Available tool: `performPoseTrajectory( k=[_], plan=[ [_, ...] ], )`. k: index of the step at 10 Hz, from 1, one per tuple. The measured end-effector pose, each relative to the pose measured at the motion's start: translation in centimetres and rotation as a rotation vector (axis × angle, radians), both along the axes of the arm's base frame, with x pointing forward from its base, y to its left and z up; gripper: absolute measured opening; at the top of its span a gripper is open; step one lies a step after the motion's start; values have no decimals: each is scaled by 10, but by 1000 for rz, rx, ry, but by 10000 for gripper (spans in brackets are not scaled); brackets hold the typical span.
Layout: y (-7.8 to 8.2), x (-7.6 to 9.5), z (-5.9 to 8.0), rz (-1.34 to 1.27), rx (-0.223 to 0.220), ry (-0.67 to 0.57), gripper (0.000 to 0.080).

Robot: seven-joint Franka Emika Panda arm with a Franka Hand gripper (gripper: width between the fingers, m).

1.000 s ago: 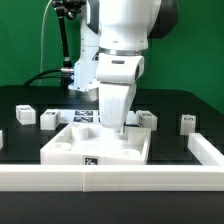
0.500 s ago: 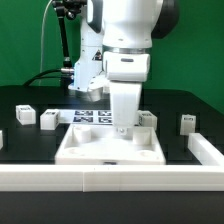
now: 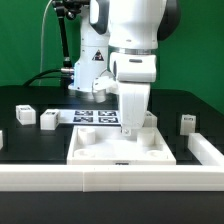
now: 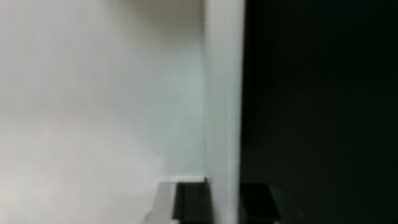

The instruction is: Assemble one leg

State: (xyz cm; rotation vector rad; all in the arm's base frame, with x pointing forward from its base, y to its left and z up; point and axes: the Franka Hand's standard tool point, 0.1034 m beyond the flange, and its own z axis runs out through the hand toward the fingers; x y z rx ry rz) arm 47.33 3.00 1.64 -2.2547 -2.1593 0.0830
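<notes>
The large flat white square piece (image 3: 120,150) lies on the black table near the front rail. My gripper (image 3: 130,127) stands over its far edge and is shut on that edge. In the wrist view the white edge wall (image 4: 222,100) runs between my two dark fingers (image 4: 192,203), with my gripper (image 4: 226,205) closed on it. Small white legs lie loose on the table: three at the exterior view's left (image 3: 25,113) (image 3: 50,119) and one at the right (image 3: 186,123). None is in my gripper.
The marker board (image 3: 92,117) lies behind the square piece. A white rail (image 3: 100,179) runs along the table's front and another (image 3: 205,150) along the exterior view's right. Another small white part (image 3: 151,119) sits just behind the square piece.
My gripper and the square piece it holds have moved toward the exterior view's right, and the piece has turned square to the front rail. The loose legs have not moved.
</notes>
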Motion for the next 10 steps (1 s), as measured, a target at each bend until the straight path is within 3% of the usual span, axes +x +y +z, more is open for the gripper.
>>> performPoseTrajectory(
  k=[5, 10],
  plan=[
    [46, 17, -1, 57, 21, -40, 61],
    [52, 17, -1, 41, 19, -34, 71]
  ],
)
